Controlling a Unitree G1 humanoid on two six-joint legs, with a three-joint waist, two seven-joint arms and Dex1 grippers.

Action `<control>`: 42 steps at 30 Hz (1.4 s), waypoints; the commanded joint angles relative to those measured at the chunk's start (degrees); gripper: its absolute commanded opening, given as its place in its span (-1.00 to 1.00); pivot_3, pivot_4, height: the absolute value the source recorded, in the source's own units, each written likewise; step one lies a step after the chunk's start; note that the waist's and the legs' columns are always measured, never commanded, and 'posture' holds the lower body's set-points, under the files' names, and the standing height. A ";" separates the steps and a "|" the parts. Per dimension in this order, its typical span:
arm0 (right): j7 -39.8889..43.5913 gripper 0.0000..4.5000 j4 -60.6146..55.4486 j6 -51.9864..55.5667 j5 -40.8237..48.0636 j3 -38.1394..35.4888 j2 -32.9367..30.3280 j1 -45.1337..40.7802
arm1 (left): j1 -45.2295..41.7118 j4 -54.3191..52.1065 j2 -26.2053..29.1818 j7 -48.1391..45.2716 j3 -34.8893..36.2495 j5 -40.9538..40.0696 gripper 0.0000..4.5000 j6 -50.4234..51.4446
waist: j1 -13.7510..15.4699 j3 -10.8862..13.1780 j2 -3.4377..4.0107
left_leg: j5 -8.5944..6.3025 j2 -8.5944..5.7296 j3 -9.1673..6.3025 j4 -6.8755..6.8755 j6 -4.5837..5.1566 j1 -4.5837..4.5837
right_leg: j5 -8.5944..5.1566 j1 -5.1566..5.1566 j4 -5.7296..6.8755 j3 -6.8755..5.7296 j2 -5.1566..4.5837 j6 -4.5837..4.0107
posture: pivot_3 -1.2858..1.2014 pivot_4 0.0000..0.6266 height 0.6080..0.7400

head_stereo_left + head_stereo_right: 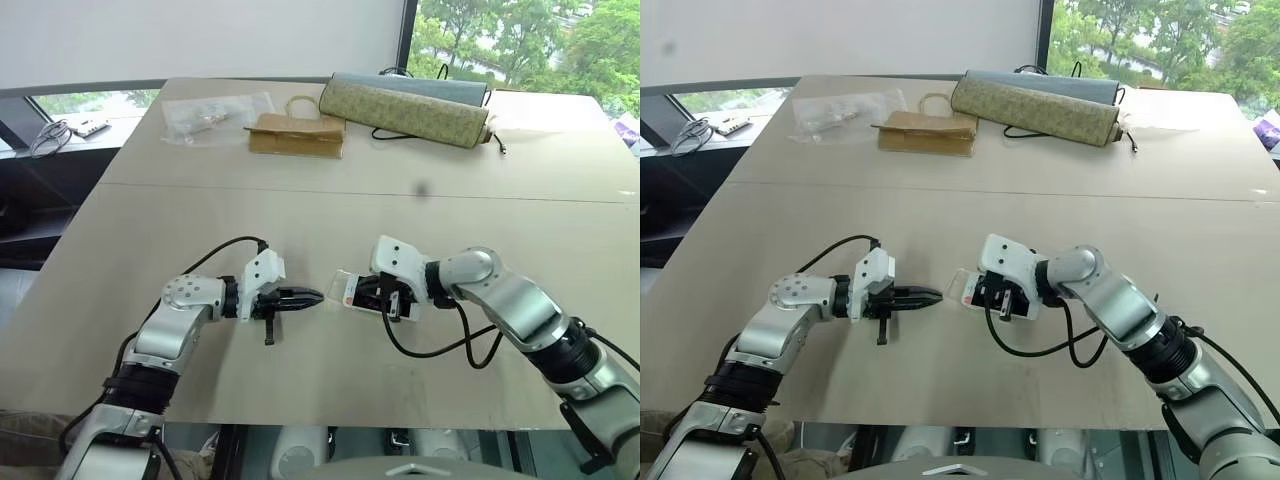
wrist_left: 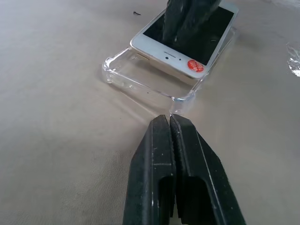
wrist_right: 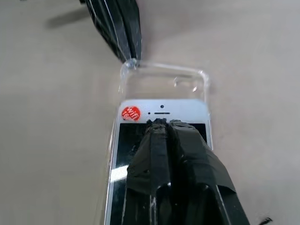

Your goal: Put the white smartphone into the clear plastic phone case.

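**Phone part-seated in case, both grippers closed**

Closed left gripper (image 2: 169,123) touches one corner of the clear plastic phone case (image 2: 140,84), bracing it, I judge. My right gripper (image 3: 161,124), fingers together and holding nothing, presses on the white smartphone (image 2: 187,40), which lies partly inside the case on the tabletop (image 1: 330,380). Wrist views show the case's empty end; head views barely register the case.

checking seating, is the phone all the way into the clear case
No: the phone stops short of the case end, leaving an empty clear stretch beyond its top edge.
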 commanded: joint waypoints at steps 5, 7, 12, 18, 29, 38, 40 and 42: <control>1.77 -1.00 3.55 5.66 -2.38 5.37 0.16 -1.79 | 0.40 0.47 -0.69 2.00 0.21 1.55 -0.96 -0.60 | 0.01 -0.24 0.06 | 0.00 0.01 -0.04 0.03 0.01 0.16 | 0.00 0.20 0.01 -0.04 -0.02 0.00 | 0.03 -0.52 1.00; 2.04 -1.00 5.37 6.45 -2.65 6.37 0.83 -2.00 | 0.54 0.22 -0.73 2.19 0.20 1.60 -0.96 -0.43 | -0.02 -0.37 0.08 | 0.00 0.01 -0.05 0.03 0.01 0.22 | 0.00 0.25 0.01 -0.04 -0.03 -0.01 | 0.03 -0.52 1.00; 2.81 -1.00 9.85 6.64 -3.61 8.36 1.91 -1.68 | 0.72 -0.44 -0.86 2.60 0.09 1.68 -0.96 -0.03 | -0.07 -0.67 0.12 | -0.01 0.02 0.01 -0.05 0.01 0.57 | -0.02 0.48 0.02 0.03 -0.06 -0.02 | 0.03 -0.52 1.00; 2.61 -1.00 11.66 6.14 -5.02 8.72 2.52 -0.32 | 0.81 -1.70 -1.49 3.12 -0.16 1.83 -0.96 0.92 | -0.13 -1.32 0.26 | -0.02 0.02 0.06 -0.13 0.01 0.86 | -0.12 0.63 0.01 0.06 -0.35 -0.17 | 0.03 -0.52 1.00; 4.38 -1.00 7.67 2.85 -1.61 1.77 3.54 -1.32 | 0.19 -2.30 -2.67 3.24 -0.82 2.01 -0.96 2.05 | 0.03 -1.59 0.40 | -0.03 -0.02 0.05 -0.17 0.02 0.77 | -0.13 0.59 -0.06 0.02 -0.53 -0.21 | 0.03 -0.52 1.00; 5.32 -1.00 6.57 1.69 -1.36 2.14 3.87 -1.29 | 0.25 -3.30 -3.26 3.66 -0.96 2.15 -0.96 2.71 | -0.01 -1.52 0.48 | -0.09 -0.05 0.05 -0.19 0.12 0.46 | -0.13 0.36 -0.10 -0.04 -0.64 -0.22 | 0.03 -0.52 1.00; 4.19 -1.00 6.36 0.27 -0.46 -1.02 4.52 -1.63 | 0.35 -3.76 -3.41 3.85 -1.06 2.15 -0.96 2.97 | 0.01 -1.51 0.50 | -0.09 -0.07 0.03 -0.19 0.12 0.36 | -0.12 0.30 -0.11 -0.09 -0.67 -0.21 | 0.03 -0.52 1.00; 3.21 -1.00 4.10 1.54 1.57 -6.40 4.04 -2.76 | 0.53 -4.18 -3.48 3.93 -1.12 2.14 -0.96 3.11 | 0.06 -1.43 0.57 | -0.09 -0.08 -0.07 -0.11 0.14 0.13 | -0.12 0.19 -0.16 -0.23 -0.70 -0.21 | 0.03 -0.52 1.00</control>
